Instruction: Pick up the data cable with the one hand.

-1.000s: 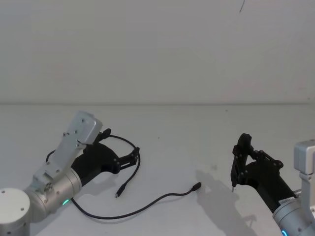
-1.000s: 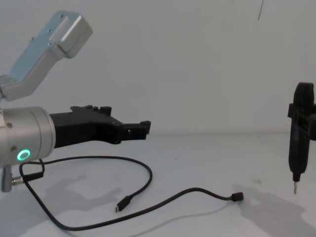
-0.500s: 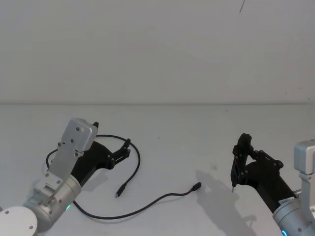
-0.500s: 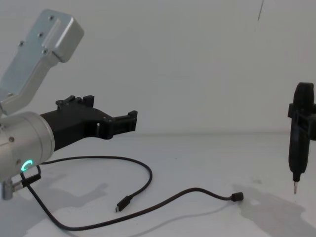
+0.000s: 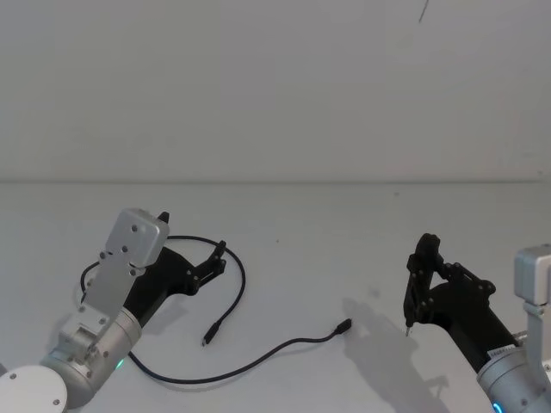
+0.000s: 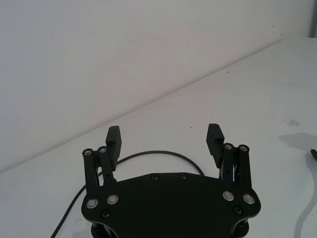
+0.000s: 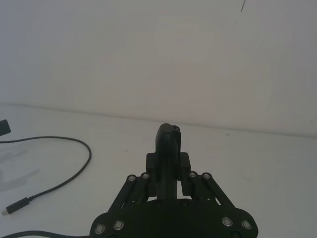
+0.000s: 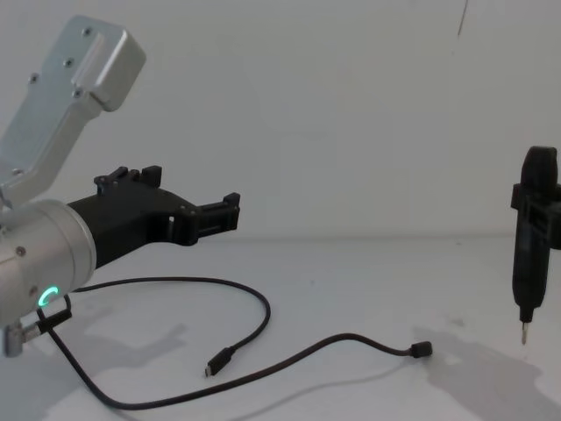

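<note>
The data cable [image 5: 244, 277] lies loose on the white table, a long black cord curled in a loop on the left, with one plug [image 5: 207, 339] inside the curve and the other plug [image 5: 344, 326] near the middle. My left gripper [image 5: 219, 255] hovers above the loop, open and holding nothing. In the left wrist view the cord [image 6: 163, 152] arcs on the table beyond the spread fingers [image 6: 113, 141]. From the chest, the left gripper [image 8: 230, 209] floats well above the cable [image 8: 263, 309]. My right gripper [image 5: 421, 274] stands off to the right, shut on a black pen-shaped tool [image 8: 529, 241].
The tool's metal tip [image 8: 523, 337] points down just above the table, right of the cable's plug [image 8: 422, 349]. A plain white wall [image 5: 275, 86] closes the table's far edge. A short lead [image 8: 42, 319] hangs under my left wrist.
My left gripper has drawn back to the left and risen a little, its wrist rolled, most of it in the first half second. The cable and right arm are unmoved.
</note>
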